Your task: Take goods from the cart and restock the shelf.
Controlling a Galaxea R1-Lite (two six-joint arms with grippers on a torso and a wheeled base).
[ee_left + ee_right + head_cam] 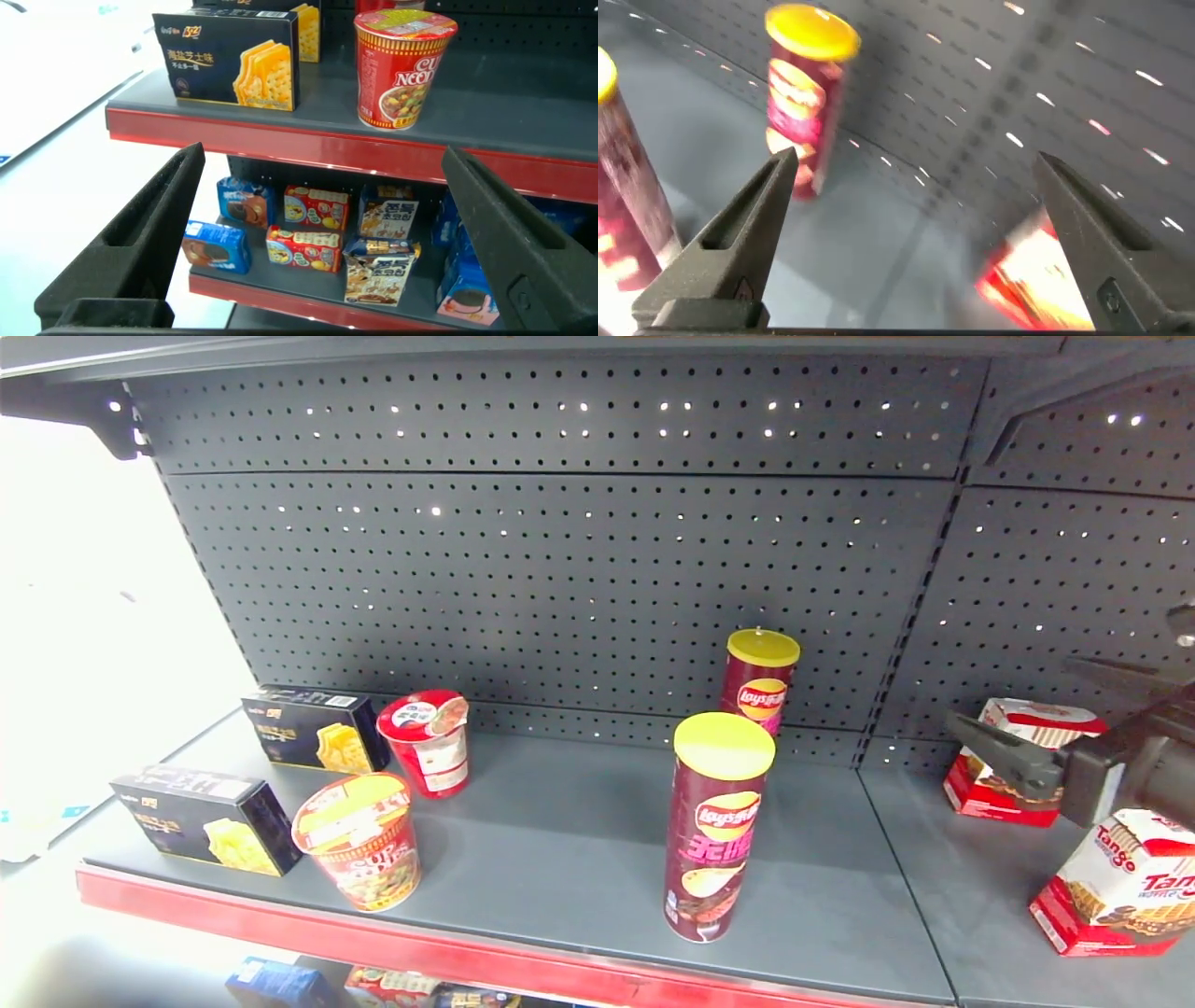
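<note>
On the grey shelf [560, 840] stand two maroon chip cans with yellow lids, one near the front [714, 831] and one by the back wall [758, 686]. Both also appear in the right wrist view, the back can [805, 93] and the front can [621, 196]. My right gripper [1013, 709] hovers open over the shelf's right section, in front of a red-and-white wafer box [980, 798]; nothing lies between its fingers [915, 159]. My left gripper [322, 154] is open and empty, below the shelf's red front edge [280, 140].
Two black cracker boxes [210, 817] [313, 728] and two cup noodles [359, 840] [428, 742] fill the shelf's left side. A second wafer box [1116, 887] lies at the front right. Cookie packs [308, 229] crowd the lower shelf. A perforated back wall [560, 579] closes the rear.
</note>
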